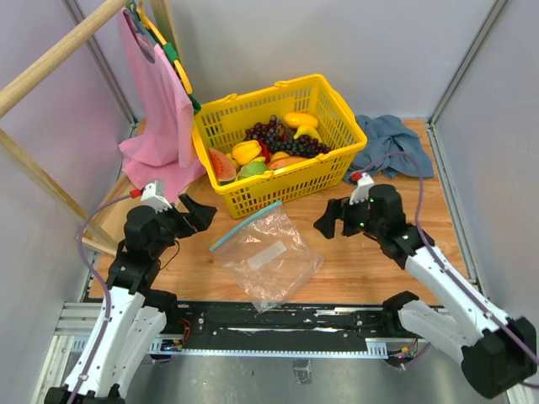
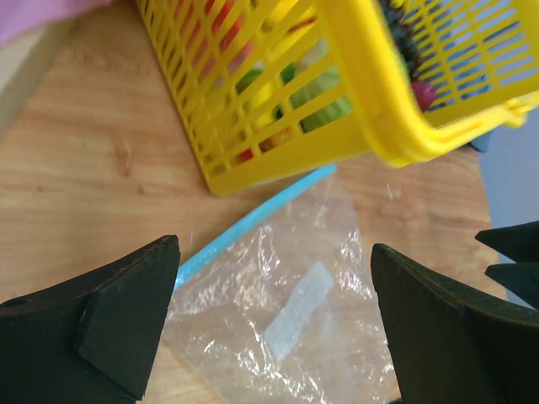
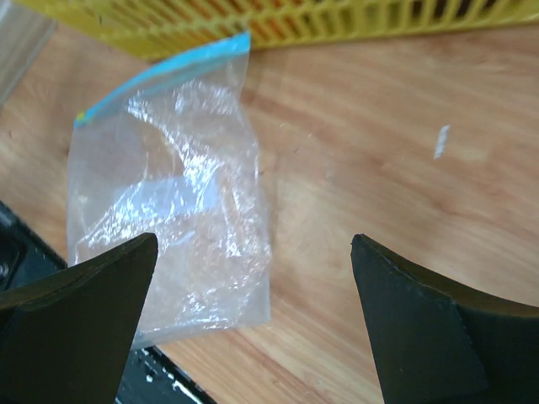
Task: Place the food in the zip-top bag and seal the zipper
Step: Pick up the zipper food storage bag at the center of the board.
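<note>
The clear zip-top bag (image 1: pixel 269 257) lies flat and empty on the wooden table between my arms, its light-blue zipper (image 1: pixel 245 225) along the far-left edge and a white label patch (image 1: pixel 267 254) in the middle. It shows in the left wrist view (image 2: pixel 278 320) and the right wrist view (image 3: pixel 168 219). The food (image 1: pixel 274 147) sits in the yellow basket: yellow, orange and green toy fruits with dark grapes. My left gripper (image 1: pixel 200 212) is open and empty left of the bag. My right gripper (image 1: pixel 328 220) is open and empty right of the bag.
The yellow lattice basket (image 1: pixel 333 160) stands just behind the bag. A pink cloth (image 1: pixel 156 118) hangs from a wooden rack at the back left. A blue-grey cloth (image 1: pixel 392 147) lies at the back right. A black rail (image 1: pixel 286 320) runs along the near edge.
</note>
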Robot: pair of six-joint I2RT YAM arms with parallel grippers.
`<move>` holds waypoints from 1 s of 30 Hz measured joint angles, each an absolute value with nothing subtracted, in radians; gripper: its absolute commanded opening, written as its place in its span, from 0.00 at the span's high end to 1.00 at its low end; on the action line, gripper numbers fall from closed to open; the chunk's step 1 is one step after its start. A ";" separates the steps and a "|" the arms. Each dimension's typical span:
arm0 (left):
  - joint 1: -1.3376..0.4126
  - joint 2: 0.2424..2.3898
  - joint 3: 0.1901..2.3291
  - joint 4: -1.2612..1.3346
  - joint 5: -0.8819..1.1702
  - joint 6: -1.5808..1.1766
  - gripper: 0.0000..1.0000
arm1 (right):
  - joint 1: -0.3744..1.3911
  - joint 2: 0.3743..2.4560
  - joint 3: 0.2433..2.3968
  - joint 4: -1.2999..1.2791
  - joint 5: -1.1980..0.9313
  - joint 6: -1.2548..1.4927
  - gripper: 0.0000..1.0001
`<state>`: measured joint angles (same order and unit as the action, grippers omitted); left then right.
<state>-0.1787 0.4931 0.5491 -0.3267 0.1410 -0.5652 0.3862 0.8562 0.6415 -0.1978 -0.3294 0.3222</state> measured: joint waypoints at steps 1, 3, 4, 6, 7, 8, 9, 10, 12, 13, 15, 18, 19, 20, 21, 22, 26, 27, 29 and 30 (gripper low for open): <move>-0.179 0.509 0.532 -0.331 0.150 -0.578 0.00 | 0.418 0.891 0.641 -0.198 -0.326 0.326 0.02; -0.179 0.538 0.504 -0.333 0.163 -0.596 0.01 | 0.487 0.962 0.640 -0.191 -0.308 0.333 0.03; -0.179 0.550 0.490 -0.332 0.167 -0.603 0.01 | 0.522 0.994 0.640 -0.187 -0.295 0.336 0.04; -0.179 0.571 0.464 -0.332 0.173 -0.614 0.01 | 0.586 1.062 0.640 -0.178 -0.275 0.342 0.04; -0.179 0.582 0.453 -0.331 0.178 -0.619 0.01 | 0.608 1.089 0.641 -0.178 -0.266 0.344 0.04; -0.179 0.594 0.443 -0.327 0.183 -0.626 0.01 | 0.638 1.130 0.644 -0.179 -0.254 0.345 0.04; -0.179 0.601 0.434 -0.322 0.188 -0.633 0.01 | 0.661 1.164 0.647 -0.180 -0.241 0.345 0.05; -0.179 0.607 0.421 -0.314 0.196 -0.638 0.01 | 0.692 1.205 0.653 -0.181 -0.223 0.345 0.06; -0.179 0.609 0.398 -0.298 0.206 -0.651 0.01 | 0.738 1.265 0.666 -0.182 -0.194 0.344 0.07; -0.179 0.611 0.388 -0.292 0.211 -0.657 0.01 | 0.761 1.295 0.678 -0.181 -0.177 0.342 0.08; -0.179 0.613 0.374 -0.277 0.220 -0.665 0.01 | 0.797 1.349 0.699 -0.164 -0.142 0.339 0.09; -0.179 0.616 0.353 -0.248 0.224 -0.676 0.01 | 0.825 1.392 0.704 -0.109 -0.096 0.336 0.09; -0.179 0.618 0.345 -0.239 0.224 -0.678 0.01 | 0.825 1.403 0.704 -0.079 -0.075 0.336 0.09; -0.179 0.621 0.336 -0.229 0.228 -0.682 0.01 | 0.825 1.409 0.703 -0.057 -0.059 0.336 0.09; -0.179 0.625 0.326 -0.218 0.232 -0.686 0.01 | 0.824 1.415 0.702 -0.028 -0.039 0.336 0.09; -0.179 0.629 0.315 -0.206 0.238 -0.690 0.01 | 0.824 1.420 0.701 -0.001 -0.024 0.336 0.09; -0.179 0.653 0.266 -0.160 0.266 -0.711 0.01 | 0.824 1.443 0.679 0.132 0.020 0.334 0.11; -0.179 0.659 0.257 -0.156 0.271 -0.715 0.01 | 0.824 1.455 0.675 0.161 0.027 0.332 0.13; -0.179 0.663 0.249 -0.150 0.279 -0.720 0.01 | 0.824 1.493 0.674 0.218 0.031 0.330 0.17; -0.179 0.663 0.248 -0.145 0.284 -0.723 0.01 | 0.824 1.514 0.674 0.241 0.031 0.328 0.20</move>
